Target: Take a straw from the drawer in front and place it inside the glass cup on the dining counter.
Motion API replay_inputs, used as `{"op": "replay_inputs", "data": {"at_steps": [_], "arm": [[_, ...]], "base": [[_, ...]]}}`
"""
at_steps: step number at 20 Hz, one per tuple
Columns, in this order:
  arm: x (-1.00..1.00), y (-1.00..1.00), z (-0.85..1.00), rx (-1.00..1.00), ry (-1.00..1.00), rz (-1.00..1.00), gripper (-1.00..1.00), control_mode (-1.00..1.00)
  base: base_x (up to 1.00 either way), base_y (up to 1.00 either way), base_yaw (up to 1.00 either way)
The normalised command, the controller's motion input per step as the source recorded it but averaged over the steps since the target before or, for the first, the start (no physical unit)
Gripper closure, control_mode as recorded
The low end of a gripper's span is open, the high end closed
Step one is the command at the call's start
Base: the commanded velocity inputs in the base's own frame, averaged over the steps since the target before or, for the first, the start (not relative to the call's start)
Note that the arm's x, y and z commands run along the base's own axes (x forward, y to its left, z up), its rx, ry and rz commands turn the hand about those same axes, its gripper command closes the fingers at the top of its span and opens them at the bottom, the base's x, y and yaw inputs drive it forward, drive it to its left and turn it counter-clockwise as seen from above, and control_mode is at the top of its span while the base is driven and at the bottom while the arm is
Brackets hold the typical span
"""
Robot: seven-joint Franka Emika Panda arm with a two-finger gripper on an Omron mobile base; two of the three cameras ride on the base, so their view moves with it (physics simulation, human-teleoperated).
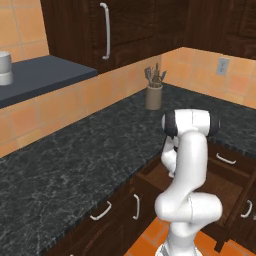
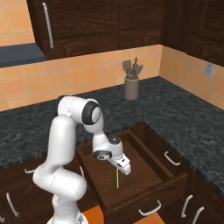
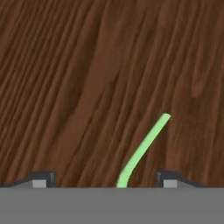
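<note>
Pincer (image 2: 126, 169) down inside open drawer (image 2: 144, 203), fingertips (image 3: 40, 179) spread wide w/ straw (image 3: 144, 148) lying between them, not touching either; nothing gripped. Straw rests flat on drawer's wood floor, bent near its lower end in hand view; in right base view it's a thin green line just below the pincer. Black granite worktop (image 1: 75, 160) around drawer, utensil crock (image 1: 154, 96) at back corner by tiled wall.
</note>
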Motion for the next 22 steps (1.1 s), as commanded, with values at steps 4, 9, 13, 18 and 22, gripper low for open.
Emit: {"op": "replay_inputs", "data": {"at_steps": [4,9,13,18,22], "arm": [[0.11,-0.13,-0.36,0.0,0.0,0.0,-1.0,-1.0],[0.06,-0.17,-0.32,0.0,0.0,0.0,1.0,-1.0],[0.03,-0.3,-0.29,0.0,0.0,0.0,1.0,-1.0],[0.0,-0.68,-0.22,0.01,0.0,-0.01,1.0,-1.0],[0.0,-0.76,-0.15,0.05,0.0,-0.05,1.0,-1.0]], "base": [[0.0,0.0,0.0],[0.0,0.0,0.0],[0.0,0.0,0.0],[0.0,0.0,0.0],[0.0,0.0,0.0]]}}
